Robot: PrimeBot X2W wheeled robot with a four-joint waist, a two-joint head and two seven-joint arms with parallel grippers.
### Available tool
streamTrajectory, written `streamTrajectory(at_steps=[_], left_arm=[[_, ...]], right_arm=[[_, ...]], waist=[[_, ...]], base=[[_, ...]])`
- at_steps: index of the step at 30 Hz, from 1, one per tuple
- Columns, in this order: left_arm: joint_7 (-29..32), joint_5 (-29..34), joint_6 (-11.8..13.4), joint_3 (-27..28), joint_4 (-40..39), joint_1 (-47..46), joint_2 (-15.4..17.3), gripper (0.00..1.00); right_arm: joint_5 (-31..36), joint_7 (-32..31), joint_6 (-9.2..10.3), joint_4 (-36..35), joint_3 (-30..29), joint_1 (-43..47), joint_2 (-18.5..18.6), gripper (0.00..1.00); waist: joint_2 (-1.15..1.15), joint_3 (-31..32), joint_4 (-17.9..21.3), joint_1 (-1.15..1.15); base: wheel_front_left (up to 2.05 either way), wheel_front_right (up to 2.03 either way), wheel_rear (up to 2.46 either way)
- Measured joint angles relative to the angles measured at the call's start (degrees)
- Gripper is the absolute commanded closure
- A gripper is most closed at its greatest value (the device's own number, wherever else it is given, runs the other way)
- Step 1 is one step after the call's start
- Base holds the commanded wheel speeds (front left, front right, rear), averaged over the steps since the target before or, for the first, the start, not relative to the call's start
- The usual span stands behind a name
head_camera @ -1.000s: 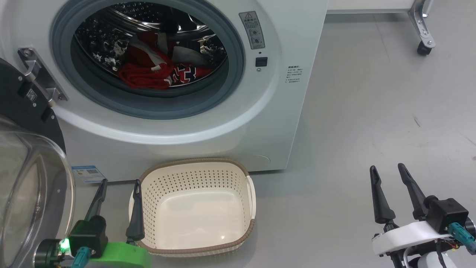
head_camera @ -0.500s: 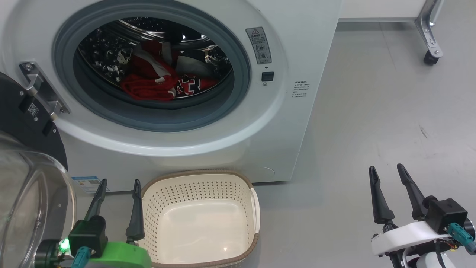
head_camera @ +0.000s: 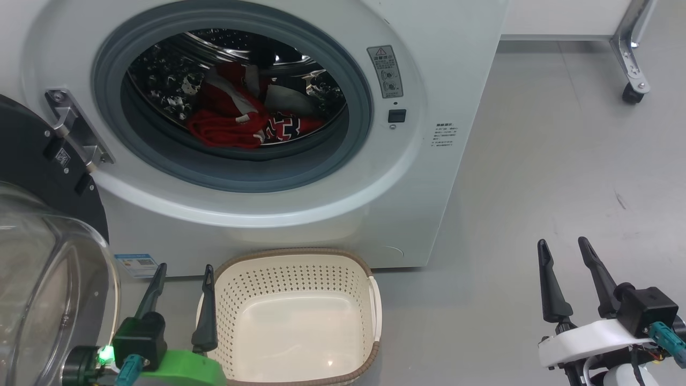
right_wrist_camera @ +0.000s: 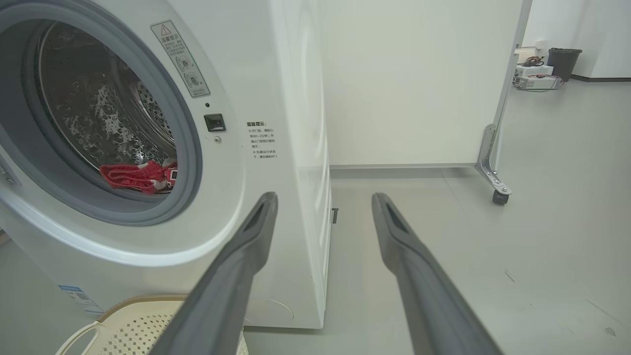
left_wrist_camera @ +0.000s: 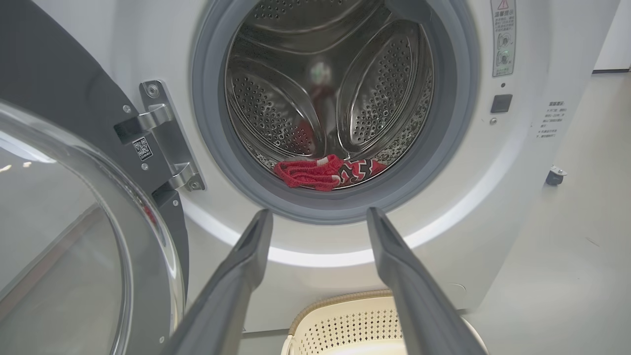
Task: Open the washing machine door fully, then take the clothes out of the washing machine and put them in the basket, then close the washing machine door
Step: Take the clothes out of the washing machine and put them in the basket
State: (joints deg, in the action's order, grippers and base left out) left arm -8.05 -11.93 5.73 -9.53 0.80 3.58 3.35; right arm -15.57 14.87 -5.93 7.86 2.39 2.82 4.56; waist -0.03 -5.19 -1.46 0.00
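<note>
The white washing machine (head_camera: 461,64) (left_wrist_camera: 522,162) (right_wrist_camera: 276,98) fills the upper head view. Its door (head_camera: 37,257) (left_wrist_camera: 74,217), black-rimmed with a clear glass bowl, hangs swung open at the left on a metal hinge (head_camera: 75,128). Red clothes (head_camera: 236,120) (left_wrist_camera: 320,172) (right_wrist_camera: 135,176) lie at the bottom of the steel drum. The cream basket (head_camera: 292,316) (left_wrist_camera: 345,325) (right_wrist_camera: 123,325) stands on the floor before the machine with nothing in it. My left gripper (head_camera: 185,271) (left_wrist_camera: 318,214) is open between door and basket. My right gripper (head_camera: 563,244) (right_wrist_camera: 323,197) is open over bare floor at the lower right.
Grey floor (head_camera: 563,177) stretches to the right of the machine. A white panel on a metal caster leg (head_camera: 632,80) (right_wrist_camera: 495,182) stands at the far right. In the right wrist view, a dark bin (right_wrist_camera: 562,61) and some boxes sit far off by the wall.
The whole head view has shifted: machine and basket sit lower and further right in the picture, so the camera moved. Both grippers stay open and hold nearly the same places in the picture.
</note>
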Motion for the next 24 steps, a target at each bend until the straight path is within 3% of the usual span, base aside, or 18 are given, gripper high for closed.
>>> streamTrajectory(at_steps=[9, 24], left_arm=[[0.8, -0.2, -2.0, -0.5, 2.1, -3.2, 0.1, 0.0], [7.1, -1.5, -4.3, -1.2, 9.6, -13.1, 0.6, 0.0]], right_arm=[[0.0, 0.0, -0.05, -0.1, 1.2, 0.1, 0.0, 0.0], [0.0, 0.0, -0.49, -1.7, 2.5, -1.8, 0.0, 0.0]], waist=[[0.0, -0.3, -0.9, 0.0], [0.0, -5.8, 1.6, 0.0]], base=[[0.0, 0.0, 0.0], [0.0, 0.0, 0.0]])
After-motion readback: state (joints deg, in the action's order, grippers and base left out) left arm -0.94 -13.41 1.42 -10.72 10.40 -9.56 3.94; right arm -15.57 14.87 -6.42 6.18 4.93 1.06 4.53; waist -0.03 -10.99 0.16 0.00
